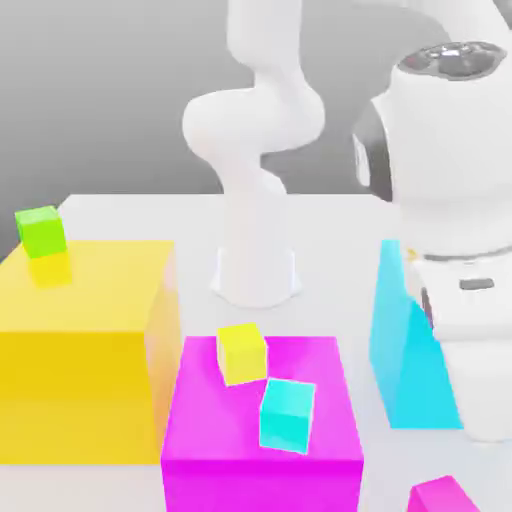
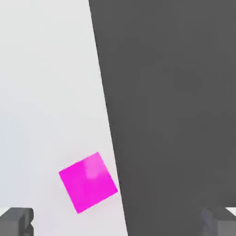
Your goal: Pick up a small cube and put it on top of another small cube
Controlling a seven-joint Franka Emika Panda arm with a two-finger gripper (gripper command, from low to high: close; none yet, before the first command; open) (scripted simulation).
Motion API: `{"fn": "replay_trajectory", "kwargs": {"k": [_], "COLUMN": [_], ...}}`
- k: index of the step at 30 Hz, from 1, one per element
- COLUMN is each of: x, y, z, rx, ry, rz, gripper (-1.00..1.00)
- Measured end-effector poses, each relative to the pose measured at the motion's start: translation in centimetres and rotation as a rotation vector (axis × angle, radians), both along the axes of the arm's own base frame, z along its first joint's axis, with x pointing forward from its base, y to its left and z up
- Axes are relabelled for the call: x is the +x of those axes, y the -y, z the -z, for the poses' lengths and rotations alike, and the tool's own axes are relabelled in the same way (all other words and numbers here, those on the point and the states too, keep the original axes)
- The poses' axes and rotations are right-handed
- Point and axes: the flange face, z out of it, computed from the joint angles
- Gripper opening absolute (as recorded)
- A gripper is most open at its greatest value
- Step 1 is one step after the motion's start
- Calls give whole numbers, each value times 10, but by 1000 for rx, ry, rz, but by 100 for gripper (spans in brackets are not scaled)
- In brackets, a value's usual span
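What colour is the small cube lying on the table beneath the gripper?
Magenta: the small cube shows best in the hand view.

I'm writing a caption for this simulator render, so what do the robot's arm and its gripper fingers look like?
The arm is glossy white, built of thick rounded segments rising from a round white base on the table. The big white link nearest the exterior camera has a dark grey cap and dark trim at its joints. No cables or lettering are visible. In the hand view the fingers are blocky and dark grey.
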Motion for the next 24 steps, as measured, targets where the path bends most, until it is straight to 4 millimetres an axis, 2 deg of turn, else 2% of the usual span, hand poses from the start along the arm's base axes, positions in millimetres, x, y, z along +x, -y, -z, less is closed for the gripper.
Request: {"fn": "replay_trajectory", "kwargs": {"k": [7,11,12,18,19,22,24], "x": [-12,-13,-13,-14,-13,-13,-14], "y": [-23,-26,-26,-26,-26,-26,-17], "z": [73,131,142,146,141,102,79], "rx": [-139,-161,-161,-159,-161,-162,-155], "ry": [-14,-13,-14,-14,-15,-15,-27], "rz": [-304,-351,-352,-352,-353,-354,-319], "gripper": [0,0,-100,-100,-100,-100,-100]}}
